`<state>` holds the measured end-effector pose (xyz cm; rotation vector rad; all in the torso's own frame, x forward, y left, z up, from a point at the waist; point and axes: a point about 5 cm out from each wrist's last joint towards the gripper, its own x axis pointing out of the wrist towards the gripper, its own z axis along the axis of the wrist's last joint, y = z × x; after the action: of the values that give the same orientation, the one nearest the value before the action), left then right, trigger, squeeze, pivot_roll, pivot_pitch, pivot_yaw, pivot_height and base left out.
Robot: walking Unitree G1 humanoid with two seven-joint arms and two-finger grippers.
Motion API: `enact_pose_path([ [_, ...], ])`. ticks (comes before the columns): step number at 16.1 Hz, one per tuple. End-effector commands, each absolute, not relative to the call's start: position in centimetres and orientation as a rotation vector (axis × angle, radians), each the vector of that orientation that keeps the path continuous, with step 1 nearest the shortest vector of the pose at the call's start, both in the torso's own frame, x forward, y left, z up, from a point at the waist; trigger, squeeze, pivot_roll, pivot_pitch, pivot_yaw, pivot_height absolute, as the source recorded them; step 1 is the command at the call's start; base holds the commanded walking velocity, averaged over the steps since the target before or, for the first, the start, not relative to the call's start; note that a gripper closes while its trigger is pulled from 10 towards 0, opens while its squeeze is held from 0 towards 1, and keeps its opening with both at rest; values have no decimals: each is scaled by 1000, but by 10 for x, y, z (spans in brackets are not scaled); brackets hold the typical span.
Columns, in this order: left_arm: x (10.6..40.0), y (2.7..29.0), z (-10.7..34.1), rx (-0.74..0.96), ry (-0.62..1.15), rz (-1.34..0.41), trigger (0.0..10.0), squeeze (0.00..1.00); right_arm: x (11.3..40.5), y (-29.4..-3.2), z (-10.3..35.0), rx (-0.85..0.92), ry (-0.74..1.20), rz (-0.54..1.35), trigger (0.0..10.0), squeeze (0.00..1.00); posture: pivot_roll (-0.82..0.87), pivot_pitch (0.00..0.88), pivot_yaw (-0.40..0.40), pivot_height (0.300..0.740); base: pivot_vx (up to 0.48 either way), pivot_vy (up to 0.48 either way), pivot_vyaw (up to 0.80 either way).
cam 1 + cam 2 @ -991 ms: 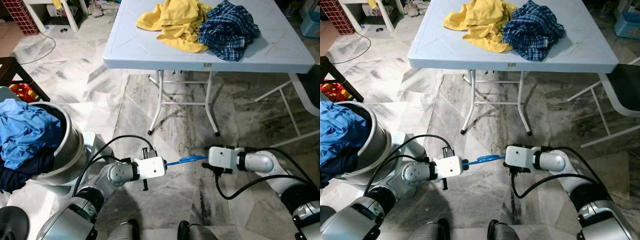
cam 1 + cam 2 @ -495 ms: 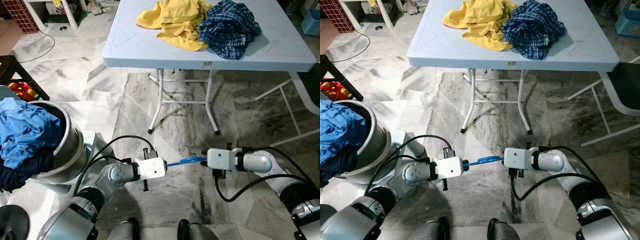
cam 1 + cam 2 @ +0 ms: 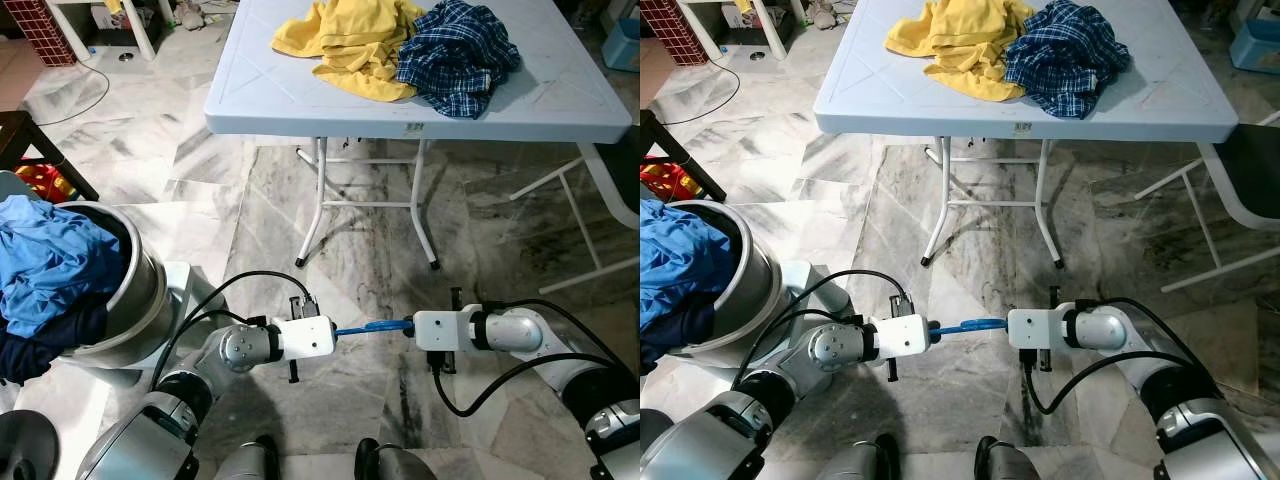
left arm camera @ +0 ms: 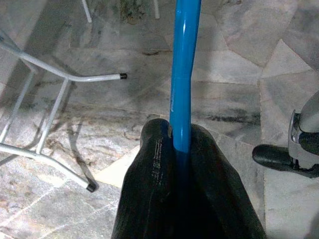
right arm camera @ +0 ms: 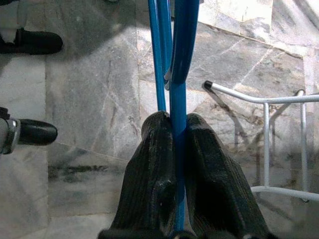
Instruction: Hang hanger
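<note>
A blue plastic hanger (image 3: 370, 327) is held high over the marble floor, in front of the white folding table (image 3: 300, 100). It lies almost level between my two grippers. My left gripper (image 3: 336, 332) is shut on one end; in the left wrist view its black fingers (image 4: 157, 164) clamp the blue bar (image 4: 182, 74). My right gripper (image 3: 407, 327) is shut on the other end; in the right wrist view its fingers (image 5: 207, 164) pinch the hanger (image 5: 178, 55) where two blue bars meet.
On the table lie a yellow garment (image 3: 350, 40) and a dark plaid shirt (image 3: 457, 55). A round metal tub (image 3: 140, 290) holding blue clothes (image 3: 45, 265) stands at my left. A folding chair frame (image 3: 590, 200) is at the right, and the table legs (image 3: 318, 200) stand ahead.
My right gripper has sunk a little, so the hanger has gone from tilted up toward the right to nearly level. The left gripper has barely moved.
</note>
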<state>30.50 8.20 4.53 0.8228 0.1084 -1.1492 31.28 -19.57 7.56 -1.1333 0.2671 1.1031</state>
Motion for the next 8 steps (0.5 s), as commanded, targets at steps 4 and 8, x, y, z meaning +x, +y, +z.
enact_pose_path([
  [4,304,78,46,828,95,-1170,10000,0,314,-202,74,-1143,278,1063,0,0,-13,223,20,740,0,0,0],
  [8,309,76,54,783,25,-1086,10000,1000,316,-207,73,-1121,280,978,0,0,-11,213,23,740,0,0,0],
])
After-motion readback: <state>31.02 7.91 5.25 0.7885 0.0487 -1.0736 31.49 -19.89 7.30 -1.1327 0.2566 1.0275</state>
